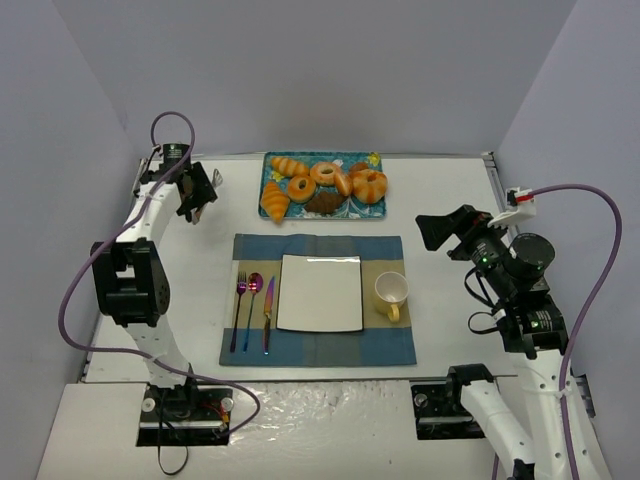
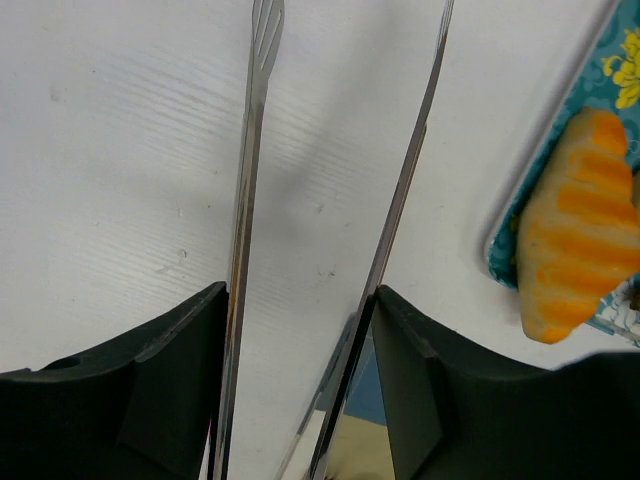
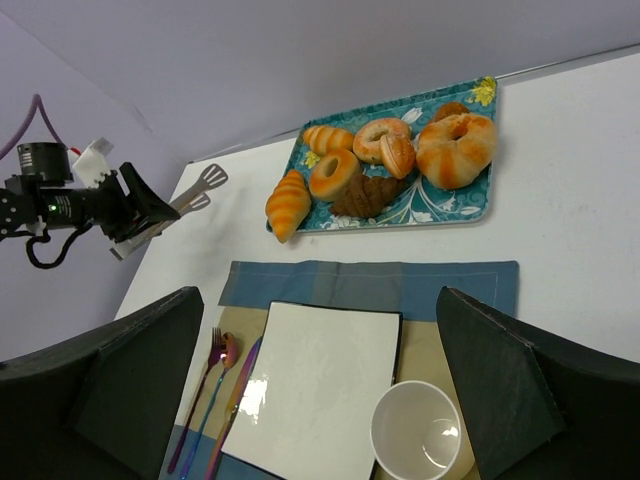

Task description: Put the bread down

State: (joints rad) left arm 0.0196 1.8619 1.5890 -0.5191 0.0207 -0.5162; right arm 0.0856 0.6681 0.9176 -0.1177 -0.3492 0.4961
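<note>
- Currently the left fingers [image 2: 150,380] are partly closed, pinching a pair of metal tongs [image 2: 266,30], one tong arm running along the inner face of each finger.
- The tong tips stand apart over bare white surface [image 1: 450,190], just left of the teal tray [image 3: 455,205].
- All the bread lies on that tray at the far side of the surface; a striped orange croissant [image 2: 575,240] sits at the tray's near-left corner, nearest the tongs.
- The right fingers [image 3: 110,390] are spread wide with nothing between them, raised above the right side of the surface.
- A white square plate [image 1: 320,292] rests on the placemat [image 1: 320,348], well apart from the tray.
</note>
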